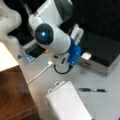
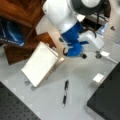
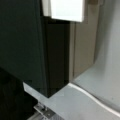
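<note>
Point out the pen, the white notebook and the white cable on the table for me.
pen [image 2: 65, 93]: a front view, mid-barrel.
white notebook [image 2: 40, 63]: a front view, middle of its cover.
white cable [image 1: 40, 73]: a front view, mid-length, below the arm.

I see everything softly blurred, in even indoor light. In both front views the grey table [image 1: 105, 105] is bright and nearly shadowless, and my white arm [image 2: 60, 15] glares slightly. From my wrist, the dark box [image 3: 22, 45] fills half the view, dim and out of focus.
</note>
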Controlling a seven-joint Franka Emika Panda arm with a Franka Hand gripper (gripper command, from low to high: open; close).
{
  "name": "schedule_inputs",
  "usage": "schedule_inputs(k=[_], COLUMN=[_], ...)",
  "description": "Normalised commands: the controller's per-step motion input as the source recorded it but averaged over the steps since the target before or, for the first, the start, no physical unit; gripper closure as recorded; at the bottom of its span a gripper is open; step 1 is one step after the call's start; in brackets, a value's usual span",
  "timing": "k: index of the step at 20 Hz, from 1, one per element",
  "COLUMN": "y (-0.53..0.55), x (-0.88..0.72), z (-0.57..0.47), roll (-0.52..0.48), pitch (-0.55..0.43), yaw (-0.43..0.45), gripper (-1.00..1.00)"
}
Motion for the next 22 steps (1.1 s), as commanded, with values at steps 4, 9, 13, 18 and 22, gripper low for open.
schedule_inputs(k=[4, 9, 13, 18, 22], y=[0.06, 0.04, 0.05, 0.06, 0.05], x=[-0.03, -0.07, 0.01, 0.02, -0.04], z=[-0.28, -0.23, -0.23, -0.23, -0.17], roll=[0.302, 0.204, 0.154, 0.14, 0.132], pitch=[-0.224, -0.173, -0.163, -0.169, -0.165], yaw=[-0.328, -0.251, -0.207, -0.16, -0.094], gripper=[-1.0, -1.0, -1.0, -1.0, -1.0])
